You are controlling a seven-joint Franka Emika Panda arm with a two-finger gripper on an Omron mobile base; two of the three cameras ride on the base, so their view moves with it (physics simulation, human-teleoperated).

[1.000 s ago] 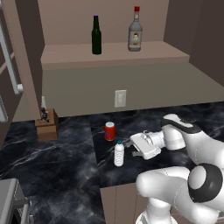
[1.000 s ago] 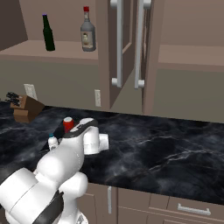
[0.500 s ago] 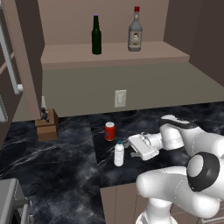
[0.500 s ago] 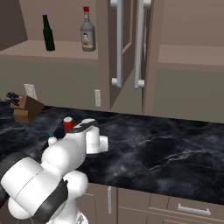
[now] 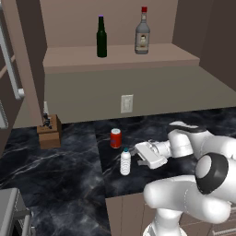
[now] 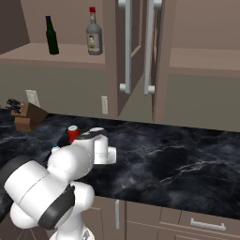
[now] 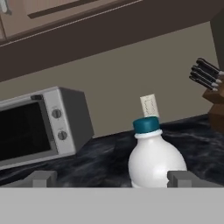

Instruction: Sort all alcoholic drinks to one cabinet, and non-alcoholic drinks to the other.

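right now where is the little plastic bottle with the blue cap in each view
Left base view: plastic bottle at lower centre on the counter, just left of the open gripper.
Right base view: just its blue cap peeking out at the left, behind the arm.
Hand view: lower centre-right, close, upright, partly between the fingertips.
Shared landmark: knife block.

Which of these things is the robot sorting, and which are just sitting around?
For the job:
- green bottle
- red-capped clear bottle
- red can
- small blue-capped bottle
- open gripper

Just there:
- knife block
- microwave
- wall outlet
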